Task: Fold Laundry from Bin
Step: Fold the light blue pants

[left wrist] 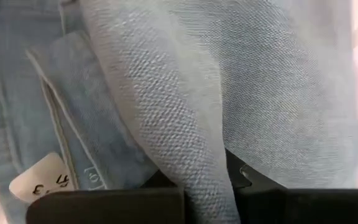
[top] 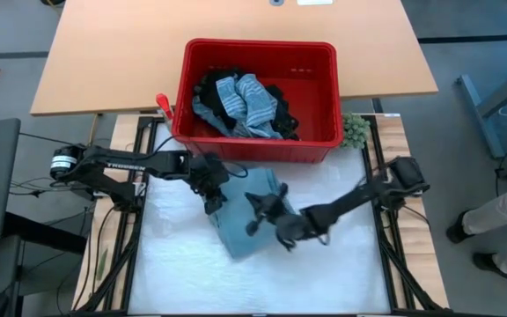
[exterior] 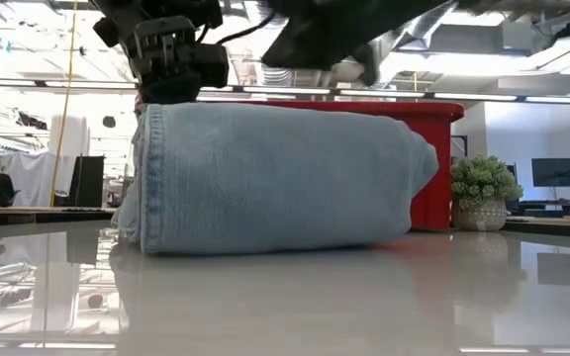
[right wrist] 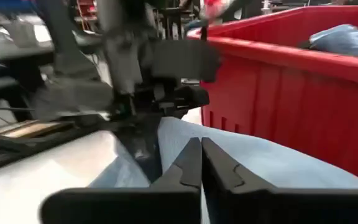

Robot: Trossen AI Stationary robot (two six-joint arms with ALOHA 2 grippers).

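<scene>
High view: the red bin (top: 258,92) stands at the table's far edge and holds a striped garment (top: 246,104) over black garments (top: 284,119); a light blue denim garment (top: 246,222) lies on the white table cover (top: 341,273) just in front of the bin. The left gripper (top: 213,201) sits at the denim garment's left edge, the right gripper (top: 260,211) over its middle, and a small green plant (top: 354,132) stands beside the bin's right corner. Low view: the denim garment (exterior: 275,178) lies in a folded heap, with the left gripper (exterior: 171,74) on its upper left edge. Left wrist view: the left gripper (left wrist: 210,196) pinches a fold of the denim fabric (left wrist: 185,93) between its fingers. Right wrist view: the right gripper (right wrist: 201,165) has its fingers pressed together with nothing between them, just above the garment (right wrist: 260,162), with the bin (right wrist: 291,81) close behind.
</scene>
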